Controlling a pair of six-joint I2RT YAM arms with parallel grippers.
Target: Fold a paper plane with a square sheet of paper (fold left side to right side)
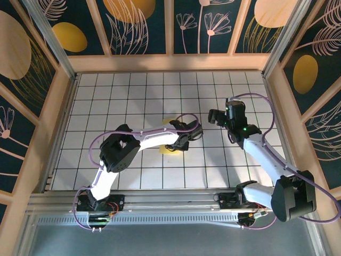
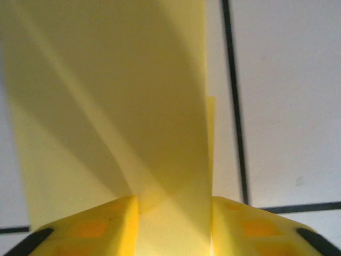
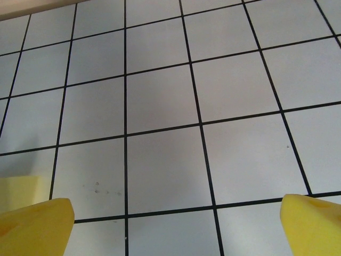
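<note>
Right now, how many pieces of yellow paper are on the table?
1. The yellow paper lies at the middle of the table, partly under the left claw, between its fingers in the wrist view. Another could be hidden underneath.

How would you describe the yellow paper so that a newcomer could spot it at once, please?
Start at the white gridded table inside the wooden frame; the left gripper reaches in near its centre. The square sheet of paper lies partly under that gripper, its plain yellow standing out against the white tiles.

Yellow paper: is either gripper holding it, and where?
Apparently neither. The left gripper stands parted over the paper, not pinching it; the right gripper is open over bare tiles.
</note>
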